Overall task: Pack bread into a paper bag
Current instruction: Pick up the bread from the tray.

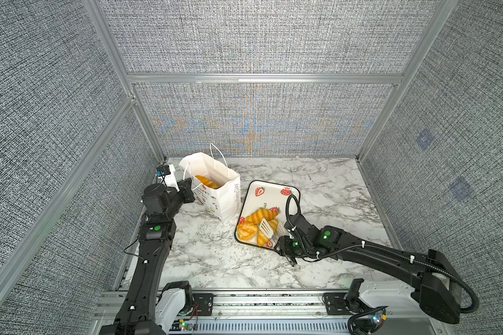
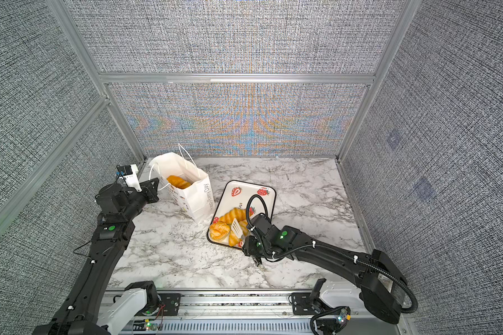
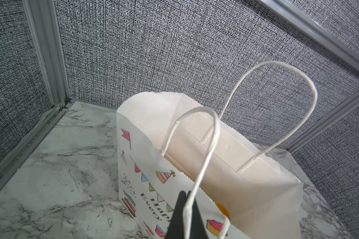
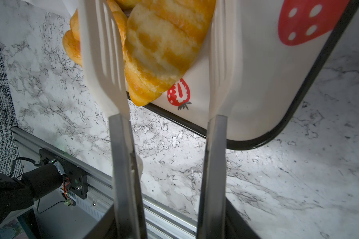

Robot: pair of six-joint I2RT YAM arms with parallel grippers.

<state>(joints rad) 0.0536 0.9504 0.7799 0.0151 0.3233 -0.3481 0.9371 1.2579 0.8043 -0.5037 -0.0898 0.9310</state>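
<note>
Marble table point(image 1: 215, 261), grey walls. L gripper point(image 3: 187, 219) pinched tight on paper bag point(image 1: 218, 200) cord handle; bag upright, some bread point(image 1: 206, 182) inside. R gripper point(image 1: 283, 243) clamps tongs point(image 1: 265, 227), blades apart astride croissant point(image 4: 160, 51) on tray point(image 1: 272, 197).

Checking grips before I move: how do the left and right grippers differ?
Left gripper is shut on the paper bag's cord handle; right gripper holds white tongs, their blades apart, flanking a croissant. Left sits beside the bag; right at the tray's corner. Both grip something.
</note>
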